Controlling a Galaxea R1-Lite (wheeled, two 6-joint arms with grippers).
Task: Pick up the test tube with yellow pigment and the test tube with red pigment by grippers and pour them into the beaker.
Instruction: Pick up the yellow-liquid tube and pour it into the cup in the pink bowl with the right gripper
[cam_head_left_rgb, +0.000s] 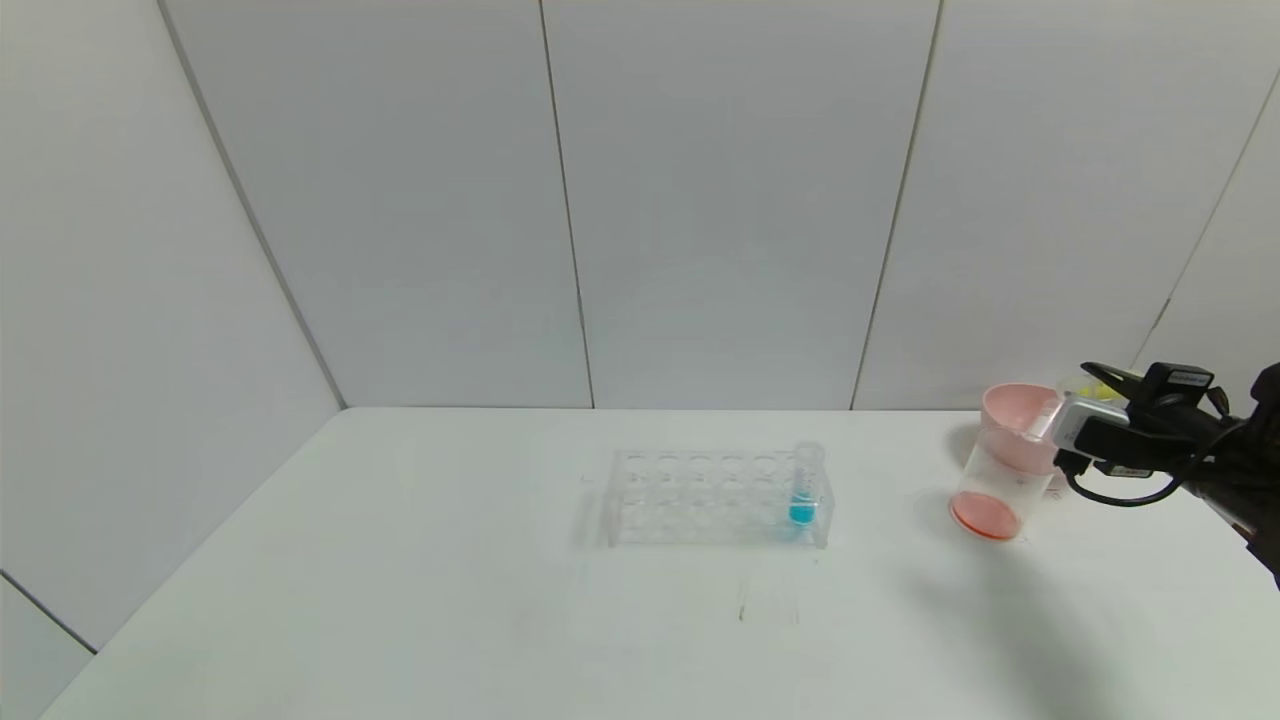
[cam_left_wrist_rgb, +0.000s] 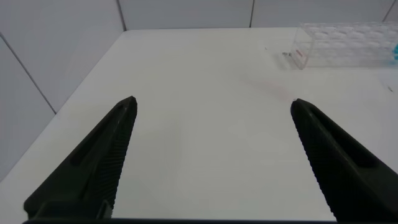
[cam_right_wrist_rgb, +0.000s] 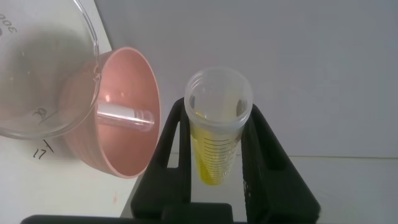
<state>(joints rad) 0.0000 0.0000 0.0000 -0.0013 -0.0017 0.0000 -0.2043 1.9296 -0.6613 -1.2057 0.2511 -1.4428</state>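
Note:
My right gripper is shut on the test tube with yellow pigment, which lies tilted with its open mouth toward the camera, at the table's far right beside the pink bowl. The tube shows as a yellow spot in the head view. The beaker stands in front of the bowl with red-orange liquid at its bottom. A clear tube with no visible liquid lies in the bowl. My left gripper is open and empty above bare table, out of the head view.
A clear many-holed rack stands mid-table with a tube of blue liquid at its right end. White walls close the table's back and left. The table's right edge is near my right arm.

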